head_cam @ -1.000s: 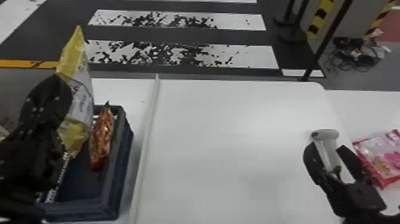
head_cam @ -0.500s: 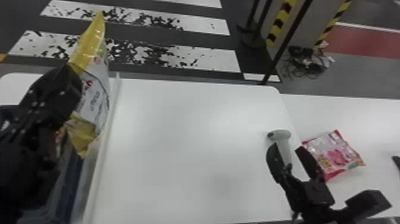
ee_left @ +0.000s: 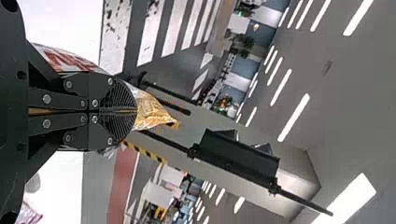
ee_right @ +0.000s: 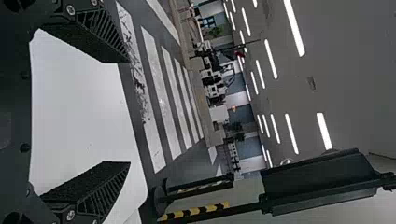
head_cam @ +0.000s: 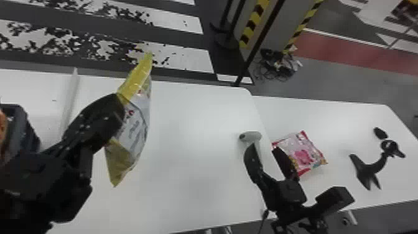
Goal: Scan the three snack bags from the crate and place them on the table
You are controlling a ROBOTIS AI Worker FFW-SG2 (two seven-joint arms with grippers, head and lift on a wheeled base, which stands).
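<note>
Holding the yellow-and-white snack bag (head_cam: 137, 121) tilted over the bench (head_cam: 192, 193), the clamped left gripper (ee_left: 134, 111) likely needs to go right toward the scanner (head_cam: 252, 136), nearer the right gripper (head_cam: 264, 148), its fingers apart.

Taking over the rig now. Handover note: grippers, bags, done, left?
Left gripper: shut on the yellow bag, over the main table.
Right gripper: open, by the scanner.
Pink bag on the right-hand table; orange bag in the crate, far left.
Done: pink bag placed; can't tell if scanned.
To do, likely: scan and place the yellow bag, then the orange one.
</note>
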